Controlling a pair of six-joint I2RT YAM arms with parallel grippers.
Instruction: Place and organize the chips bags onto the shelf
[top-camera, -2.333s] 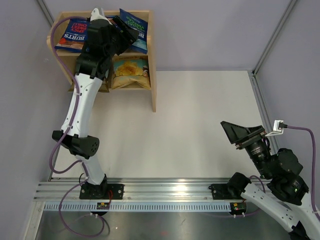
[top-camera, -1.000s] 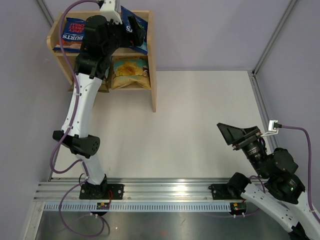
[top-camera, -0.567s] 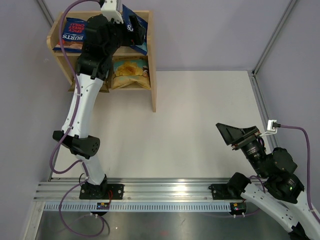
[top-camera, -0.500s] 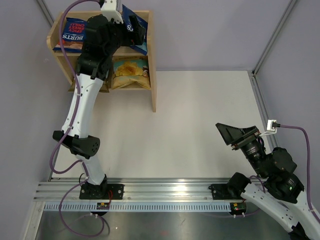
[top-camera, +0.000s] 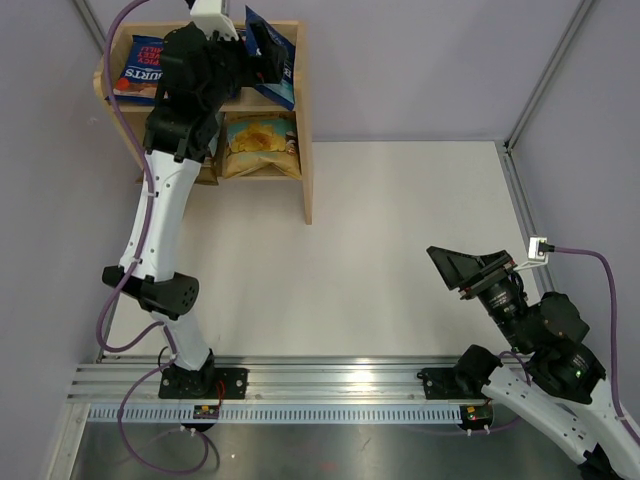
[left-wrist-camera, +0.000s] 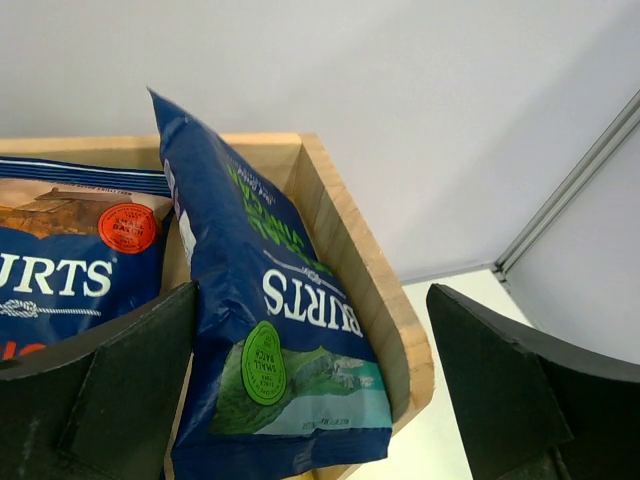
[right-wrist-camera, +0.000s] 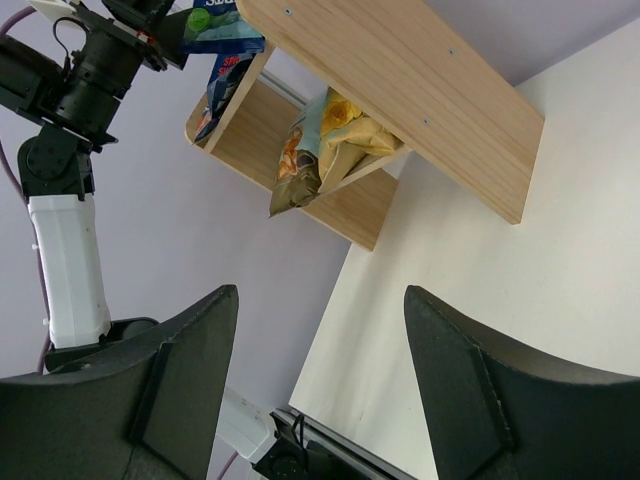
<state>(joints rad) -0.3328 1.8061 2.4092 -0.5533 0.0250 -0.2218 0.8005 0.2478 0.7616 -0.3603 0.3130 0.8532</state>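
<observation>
The pine shelf (top-camera: 306, 150) stands at the far left. A dark-blue Burts bag with green lettering (top-camera: 275, 60) leans on edge against the top tier's right rim; it also shows in the left wrist view (left-wrist-camera: 290, 330). My left gripper (top-camera: 258, 48) is open just above it, with the bag between the spread fingers (left-wrist-camera: 310, 295). A red-lettered Burts bag (top-camera: 140, 70) lies flat on the top tier's left (left-wrist-camera: 70, 265). The light-blue Cassava bag (top-camera: 262, 145) sits on the lower tier. A yellow bag (top-camera: 207, 172) beside it is mostly hidden by my arm. My right gripper (top-camera: 455, 270) is open and empty (right-wrist-camera: 320, 300).
The shelf's right side panel (top-camera: 307, 190) juts forward onto the white table (top-camera: 420, 200). A metal rail (top-camera: 320, 385) runs along the near edge. Purple walls and frame posts close in the back and sides. The left arm spans the shelf's front.
My left gripper has risen and drawn back over the top tier, and the green-lettered bag now stands more on edge. The right arm has shifted slightly left.
</observation>
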